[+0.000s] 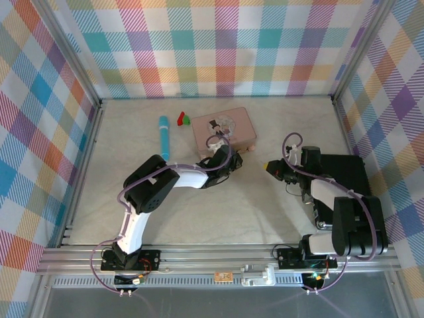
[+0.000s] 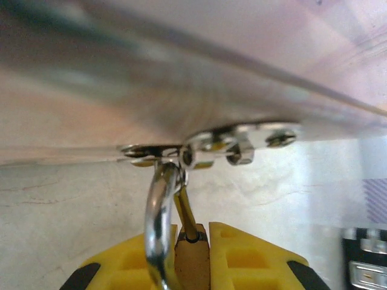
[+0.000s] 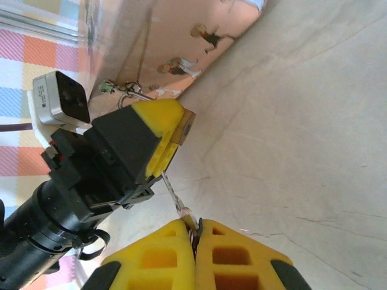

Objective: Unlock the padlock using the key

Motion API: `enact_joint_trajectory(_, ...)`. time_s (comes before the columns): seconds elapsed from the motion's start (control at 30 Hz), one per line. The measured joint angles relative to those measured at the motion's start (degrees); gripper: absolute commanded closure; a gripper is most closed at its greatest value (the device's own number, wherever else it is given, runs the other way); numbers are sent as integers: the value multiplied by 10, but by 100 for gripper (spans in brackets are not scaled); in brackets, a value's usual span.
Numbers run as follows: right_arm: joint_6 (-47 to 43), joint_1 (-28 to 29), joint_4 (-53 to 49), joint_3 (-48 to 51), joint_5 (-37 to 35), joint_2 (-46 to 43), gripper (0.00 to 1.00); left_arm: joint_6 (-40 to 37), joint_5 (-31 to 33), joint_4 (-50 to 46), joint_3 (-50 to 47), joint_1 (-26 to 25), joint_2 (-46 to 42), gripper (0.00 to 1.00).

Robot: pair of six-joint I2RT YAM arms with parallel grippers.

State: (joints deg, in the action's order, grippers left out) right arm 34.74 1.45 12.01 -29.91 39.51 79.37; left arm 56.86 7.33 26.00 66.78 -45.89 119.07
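Right wrist cam: we see the right jaws clenched on the key (image 3: 179,205), tip just beside the left jaws. Left jaws grasp the brass padlock (image 2: 192,266) by its body; its shackle (image 2: 156,217) hangs thru the hasp (image 2: 208,144) on the pink box (image 1: 224,126). From top cam, box sits on the table (image 1: 252,205), rear of ctr. Farther left of box we note a turquoise pen (image 1: 163,137), lying flat, apart from it.

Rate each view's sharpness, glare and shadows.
Left wrist: the pink box is smeared out of focus, while the shackle of the padlock glints brightly. Right wrist: the key is crisp, the box behind soft. Top external: evenly lit, sharp, faint shadows.
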Motion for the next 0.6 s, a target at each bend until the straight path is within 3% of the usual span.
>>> enact_joint_trajectory(0.4, 122, 23, 203, 47, 86, 56, 100, 87, -108, 173, -39, 23, -13, 100)
enact_joint_trajectory(0.6, 138, 28, 244, 30, 107, 83, 100, 113, -137, 227, -54, 25, -13, 100)
